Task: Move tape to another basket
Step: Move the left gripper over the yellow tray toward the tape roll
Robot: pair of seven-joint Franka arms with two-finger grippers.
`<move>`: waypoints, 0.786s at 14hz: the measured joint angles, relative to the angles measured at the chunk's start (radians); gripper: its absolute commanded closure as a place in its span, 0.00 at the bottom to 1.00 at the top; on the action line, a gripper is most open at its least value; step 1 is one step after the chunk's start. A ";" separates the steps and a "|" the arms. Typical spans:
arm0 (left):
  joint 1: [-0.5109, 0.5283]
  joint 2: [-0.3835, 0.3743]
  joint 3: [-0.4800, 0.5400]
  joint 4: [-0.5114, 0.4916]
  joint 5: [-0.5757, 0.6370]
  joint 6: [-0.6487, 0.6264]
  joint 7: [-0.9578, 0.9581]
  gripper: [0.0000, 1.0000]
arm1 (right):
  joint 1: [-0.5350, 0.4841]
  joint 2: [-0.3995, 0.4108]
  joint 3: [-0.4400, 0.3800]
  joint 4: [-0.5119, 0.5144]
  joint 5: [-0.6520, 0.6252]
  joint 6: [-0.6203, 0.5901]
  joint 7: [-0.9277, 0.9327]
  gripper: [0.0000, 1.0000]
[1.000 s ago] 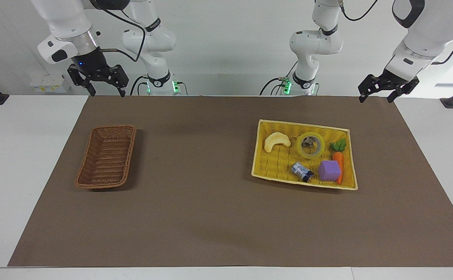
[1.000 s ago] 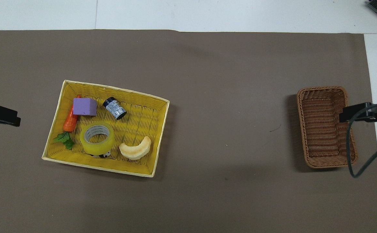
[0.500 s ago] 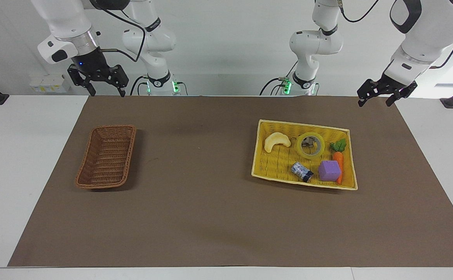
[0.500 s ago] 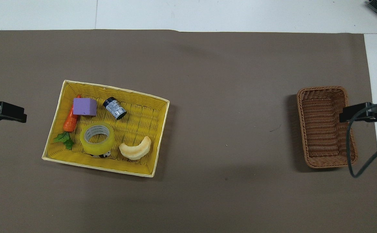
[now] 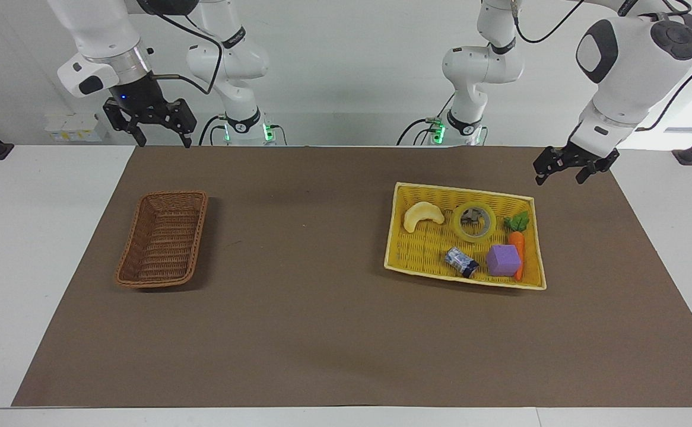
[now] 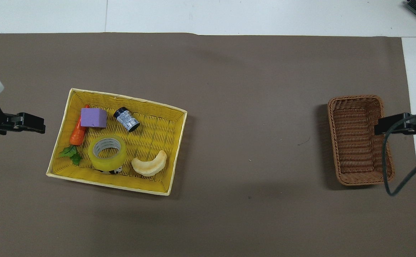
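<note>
The tape (image 5: 474,221) lay flat in the yellow basket (image 5: 394,237), nearest the robots among its contents, between a crescent toy (image 5: 422,214) and a carrot (image 5: 517,244); farther out sat a purple block (image 5: 504,260) and a small can (image 5: 461,262). The wicker basket (image 5: 162,238) stood empty at the right arm's end of the table (image 5: 322,332). The left claw (image 5: 559,172), open, hung beside the yellow basket, closer than a second before. The right claw (image 5: 161,135), open, waited. A crowded descent could nudge the carrot or crescent instead.
</note>
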 measured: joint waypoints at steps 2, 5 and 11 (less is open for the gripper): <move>-0.002 0.000 -0.001 -0.017 0.000 0.033 -0.038 0.00 | 0.000 0.000 0.000 0.000 0.000 0.000 0.000 0.00; -0.006 0.011 -0.007 -0.027 0.000 0.037 -0.107 0.00 | 0.000 0.000 0.000 0.000 0.000 0.000 0.000 0.00; -0.032 0.085 -0.011 -0.081 0.000 0.094 -0.304 0.00 | 0.000 0.000 0.000 0.000 0.000 0.000 0.000 0.00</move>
